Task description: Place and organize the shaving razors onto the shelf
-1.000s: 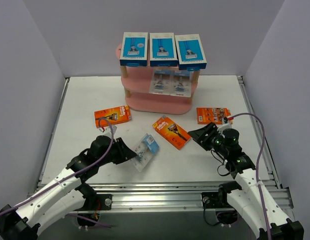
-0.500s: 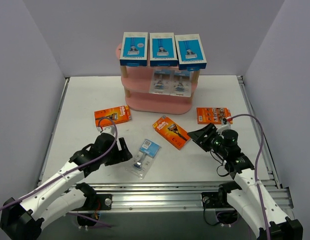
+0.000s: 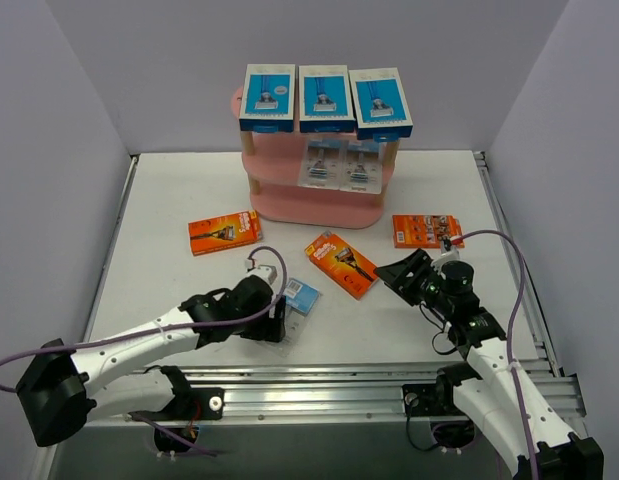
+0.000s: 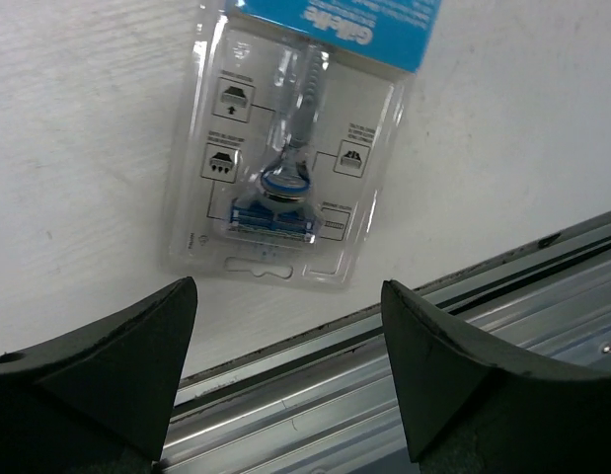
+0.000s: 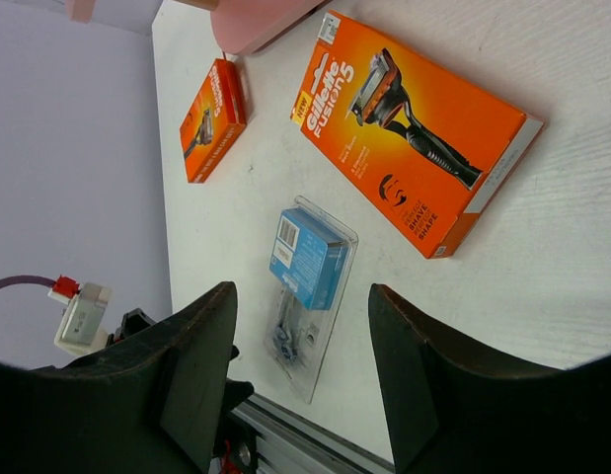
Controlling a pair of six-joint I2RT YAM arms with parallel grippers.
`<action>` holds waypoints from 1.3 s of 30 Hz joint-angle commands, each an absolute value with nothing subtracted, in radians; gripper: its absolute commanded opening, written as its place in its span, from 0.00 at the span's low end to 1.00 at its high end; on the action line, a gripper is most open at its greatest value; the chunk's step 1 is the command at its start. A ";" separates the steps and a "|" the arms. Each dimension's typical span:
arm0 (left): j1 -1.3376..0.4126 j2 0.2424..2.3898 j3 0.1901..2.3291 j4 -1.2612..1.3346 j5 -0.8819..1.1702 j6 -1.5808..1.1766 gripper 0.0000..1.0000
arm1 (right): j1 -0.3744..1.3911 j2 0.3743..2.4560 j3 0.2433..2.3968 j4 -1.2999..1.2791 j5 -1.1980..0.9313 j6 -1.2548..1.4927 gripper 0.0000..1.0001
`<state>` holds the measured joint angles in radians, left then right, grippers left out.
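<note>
Since three blue boxes [image 3: 323,98] sit in a row on the top board of the shelf [image 3: 309,208] and two clear blister packs [image 3: 325,163] lie on its middle board, you're five of nine in, by my read.

Left to place:
- third blister pack [image 3: 297,297] [image 4: 295,148], flat on the table [image 3: 169,200], near centre, close to the near-edge rail [image 4: 433,326]
- left orange card [image 3: 224,232], centre orange card [image 3: 341,264] and right orange card [image 3: 425,231], all on the table in front of the shelf

Bottom board looks bare, so it's probably for the cards.

Left gripper [image 3: 276,325] hangs over the near end of that blister pack, jaws spread wide, nothing between them. Right gripper [image 3: 393,272] is just right of the centre card, jaws apart, empty.

Hard to see:
- from above, the left gripper covers the pack's near end
- the top board hides the back of the middle board
- from above, pack print is too small to read
</note>
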<state>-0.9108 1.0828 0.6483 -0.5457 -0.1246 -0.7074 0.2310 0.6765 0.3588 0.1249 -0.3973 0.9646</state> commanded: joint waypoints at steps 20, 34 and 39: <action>-1.028 1.253 0.703 -0.361 -0.241 -0.523 0.75 | 0.235 0.669 0.345 0.138 -0.380 0.902 0.52; -1.034 1.298 0.689 -0.340 -0.241 -0.532 0.71 | 0.235 0.683 0.328 0.160 -0.377 0.904 0.51; -1.034 1.284 0.701 -0.394 -0.255 -0.548 0.72 | 0.235 0.683 0.321 0.163 -0.376 0.902 0.51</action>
<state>-1.0283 1.2984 0.6857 -0.3767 -0.2325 -0.5320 0.2306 0.6796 0.3328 0.1246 -0.3885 0.9150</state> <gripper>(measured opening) 0.717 0.514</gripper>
